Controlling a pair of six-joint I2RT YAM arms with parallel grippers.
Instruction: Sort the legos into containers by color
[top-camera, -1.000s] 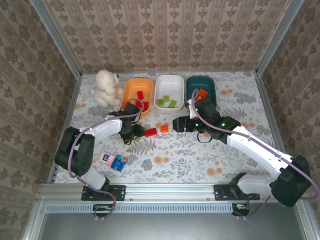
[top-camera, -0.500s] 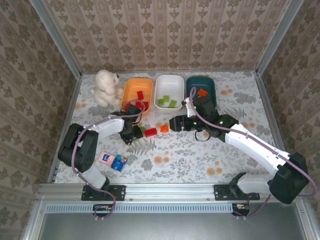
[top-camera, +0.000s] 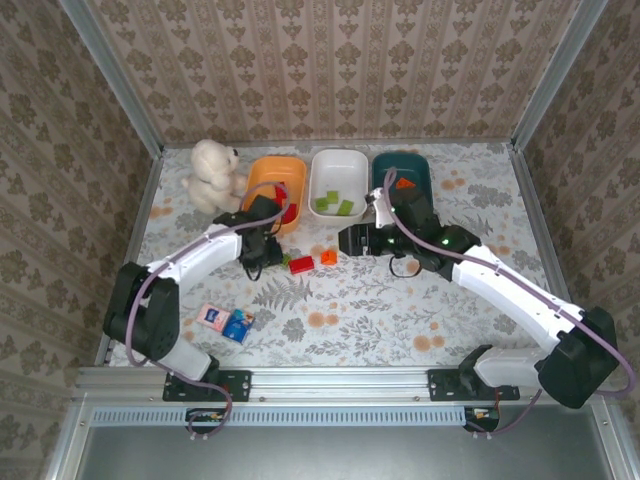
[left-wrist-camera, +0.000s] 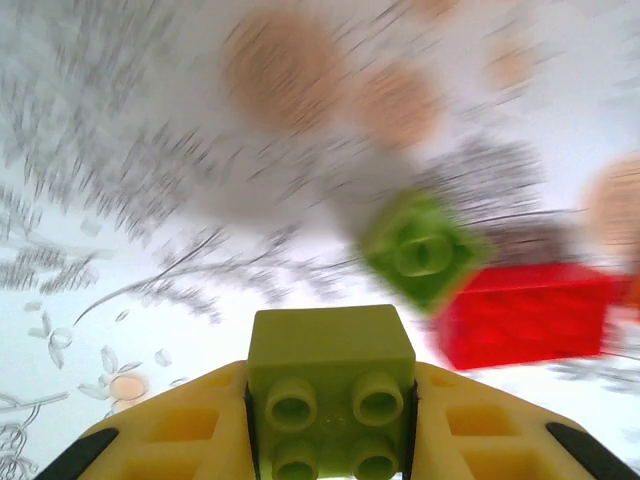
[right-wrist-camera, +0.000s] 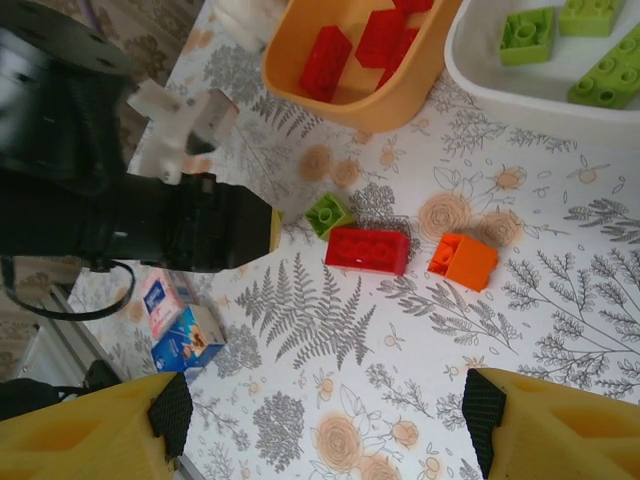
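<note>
Left gripper (left-wrist-camera: 330, 440) is clamped tight on a lime brick (left-wrist-camera: 325, 350) over the table (right-wrist-camera: 560, 330). Right gripper (right-wrist-camera: 325, 420) hangs with its jaws wide apart, holding nothing. Below it lie a green brick (right-wrist-camera: 327, 214), a red brick (right-wrist-camera: 367, 250) just beside it, and an orange brick (right-wrist-camera: 463, 262) nearby. Red pieces (right-wrist-camera: 326, 62) sit in the orange tray (right-wrist-camera: 300, 95), green pieces (right-wrist-camera: 527, 35) in the white tray (right-wrist-camera: 470, 75).

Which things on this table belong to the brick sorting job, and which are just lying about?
Job: held lime green plastic brick; loose lime green brick; red plastic brick; orange plastic brick; orange plastic tray; white tray; dark teal tray.
Lying about: white plush toy; pink and blue flat packets.
</note>
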